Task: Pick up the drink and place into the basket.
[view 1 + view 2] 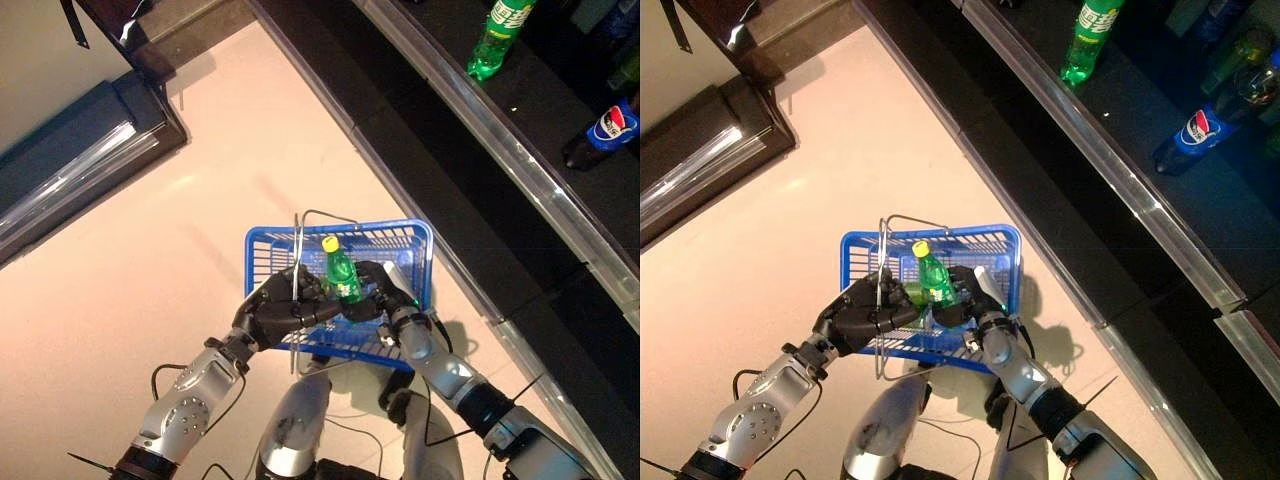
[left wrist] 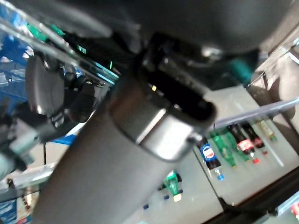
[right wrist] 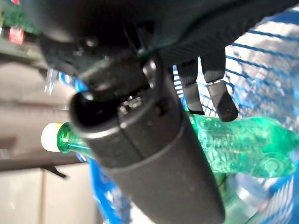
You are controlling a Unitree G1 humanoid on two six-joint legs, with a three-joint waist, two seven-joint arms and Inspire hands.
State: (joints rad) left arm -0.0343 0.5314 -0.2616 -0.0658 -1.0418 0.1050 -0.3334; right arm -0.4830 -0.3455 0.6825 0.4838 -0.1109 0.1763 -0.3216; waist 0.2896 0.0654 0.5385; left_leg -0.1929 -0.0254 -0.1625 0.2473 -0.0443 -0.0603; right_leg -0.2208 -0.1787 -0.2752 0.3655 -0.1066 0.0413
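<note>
Partly hidden: bottle [image 1: 341, 272] behind right robot hand [image 1: 385, 290]

Plastic, wire and gloss in front of you.
You see a clear green plastic bottle [image 1: 342, 275], a blue plastic mesh basket [image 1: 415, 245] with thin metal wire handles [image 1: 297, 250], and a smooth glossy floor [image 1: 150, 270].

Open floor [image 1: 150, 260] lies left of the basket [image 1: 420, 262]; a dark shelf [image 1: 480, 170] blocks the right.
</note>
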